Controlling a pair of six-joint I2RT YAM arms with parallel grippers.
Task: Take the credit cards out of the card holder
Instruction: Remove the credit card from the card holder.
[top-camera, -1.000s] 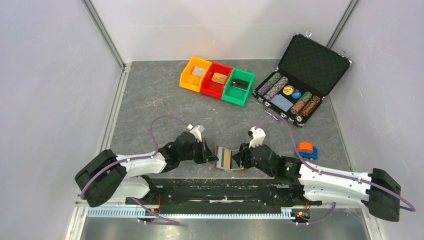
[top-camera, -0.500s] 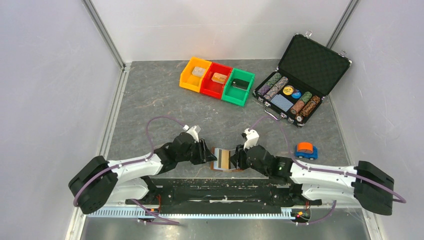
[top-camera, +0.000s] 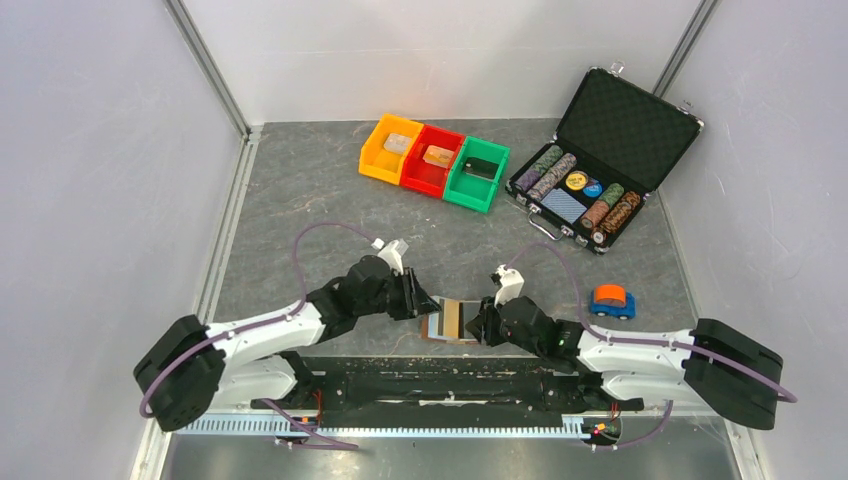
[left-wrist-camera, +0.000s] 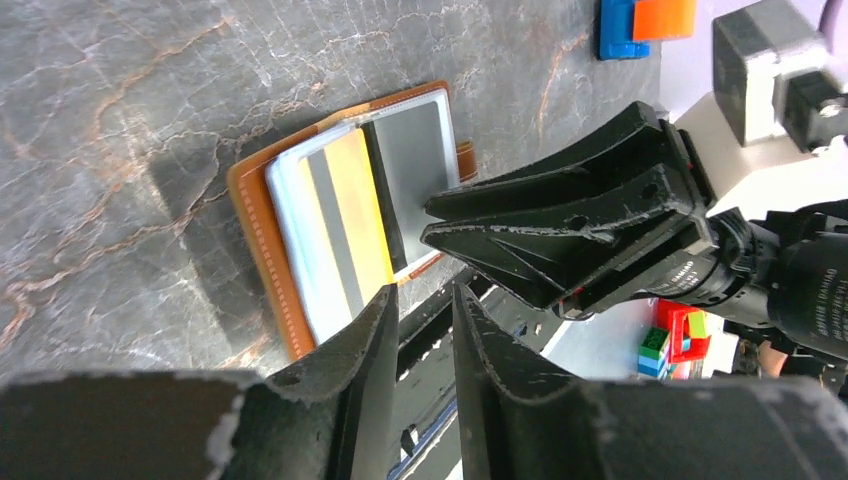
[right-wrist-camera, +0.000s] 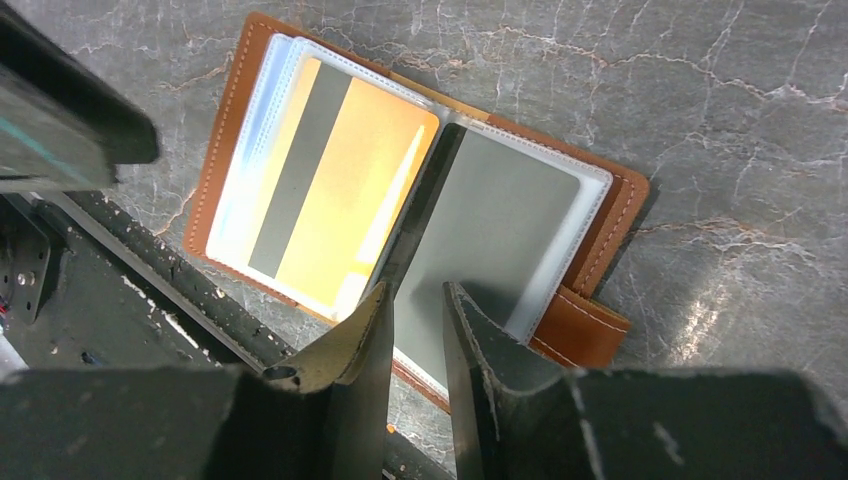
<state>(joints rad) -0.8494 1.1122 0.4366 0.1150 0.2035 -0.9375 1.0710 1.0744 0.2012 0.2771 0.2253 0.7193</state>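
The card holder (top-camera: 437, 331) lies spread open near the table's front edge, brown leather with pale pockets. It also shows in the left wrist view (left-wrist-camera: 255, 200) and the right wrist view (right-wrist-camera: 222, 150). A gold credit card with a dark stripe (right-wrist-camera: 335, 190) sits in its left pocket and also shows in the left wrist view (left-wrist-camera: 360, 215). The right pocket (right-wrist-camera: 500, 235) looks grey. My left gripper (top-camera: 428, 306) hovers at the holder's left edge (left-wrist-camera: 425, 295), closed to a thin gap, holding nothing. My right gripper (top-camera: 478, 325) is over the grey pocket (right-wrist-camera: 420, 300), closed to a thin gap, holding nothing.
Orange (top-camera: 390, 148), red (top-camera: 432, 160) and green (top-camera: 478, 173) bins stand at the back. An open black chip case (top-camera: 600, 150) stands at the back right. An orange and blue toy (top-camera: 611, 299) lies right of the holder. The table's front edge runs just below the holder.
The holder stays spread open and has shifted slightly left. Both grippers have shifted a little around it, and the right arm has settled lower along the front edge.
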